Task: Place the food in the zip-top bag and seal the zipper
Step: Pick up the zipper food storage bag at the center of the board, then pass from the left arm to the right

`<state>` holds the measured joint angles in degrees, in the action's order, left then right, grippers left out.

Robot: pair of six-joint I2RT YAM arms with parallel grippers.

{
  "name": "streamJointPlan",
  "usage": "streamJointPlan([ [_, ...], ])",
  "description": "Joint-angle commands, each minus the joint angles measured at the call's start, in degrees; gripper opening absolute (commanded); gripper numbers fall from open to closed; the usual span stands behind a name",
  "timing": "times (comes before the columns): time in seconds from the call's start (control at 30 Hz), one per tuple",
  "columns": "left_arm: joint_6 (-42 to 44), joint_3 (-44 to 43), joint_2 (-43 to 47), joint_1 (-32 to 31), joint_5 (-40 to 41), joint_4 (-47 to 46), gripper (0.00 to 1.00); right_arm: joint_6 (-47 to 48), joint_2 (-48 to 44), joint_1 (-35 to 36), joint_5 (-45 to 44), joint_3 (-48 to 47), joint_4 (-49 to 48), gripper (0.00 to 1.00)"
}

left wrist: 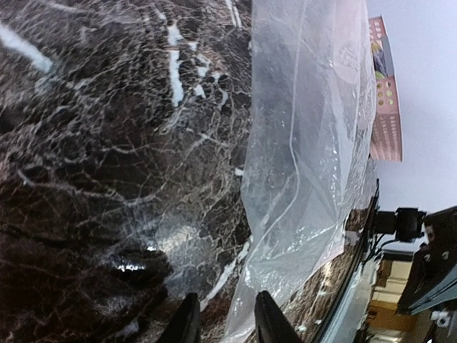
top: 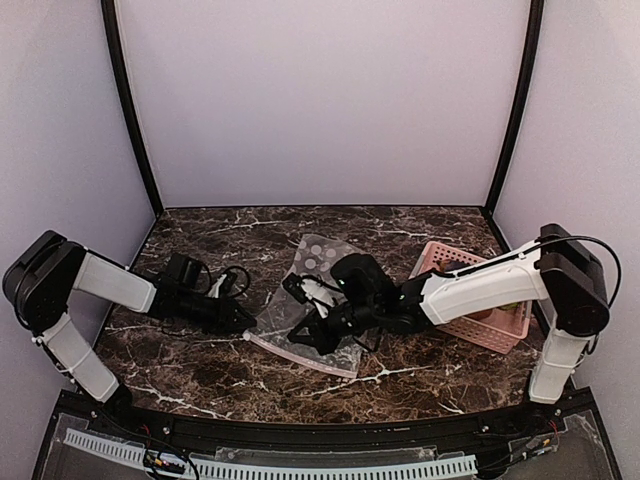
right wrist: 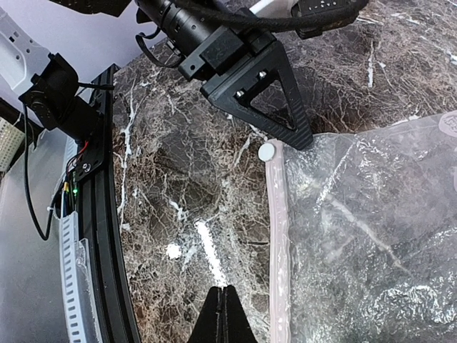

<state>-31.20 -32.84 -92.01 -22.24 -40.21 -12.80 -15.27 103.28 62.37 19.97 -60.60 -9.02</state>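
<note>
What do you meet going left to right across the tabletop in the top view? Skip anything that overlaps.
left gripper → bag → basket

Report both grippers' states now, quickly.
Left gripper: open, jaws apart either side of a corner of the zip-top bag, not clamped on it.
Right gripper: shut, jaws together, holding nothing.

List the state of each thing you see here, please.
zip-top bag, lying flat, nothing seen inside.
zipper, slider at its end, sealed or not unclear.
left gripper, partly open around the bag's corner.
right gripper, shut, holding nothing.
pink basket, upright, contents unclear.
</note>
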Motion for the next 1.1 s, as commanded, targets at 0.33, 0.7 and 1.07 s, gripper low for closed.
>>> streamJointPlan([
  [0.33,-9.75,1.65,10.41,-2.02,-5.5,-4.49,0.01,5.99,-6.3,3.42,-12.65,-1.98,6.28,0.0],
  [0.7,-21.7,1.03,25.47,-6.03,2.94,2.35,0.01,12.01,-7.13,12.18,-34.25,-7.74,7.36,0.51],
  [1.07,-26.54,-0.11,30.56,-9.81,6.93,3.13,0.01,14.92,0.14,15.53,-42.44,-16.44,8.84,0.64],
])
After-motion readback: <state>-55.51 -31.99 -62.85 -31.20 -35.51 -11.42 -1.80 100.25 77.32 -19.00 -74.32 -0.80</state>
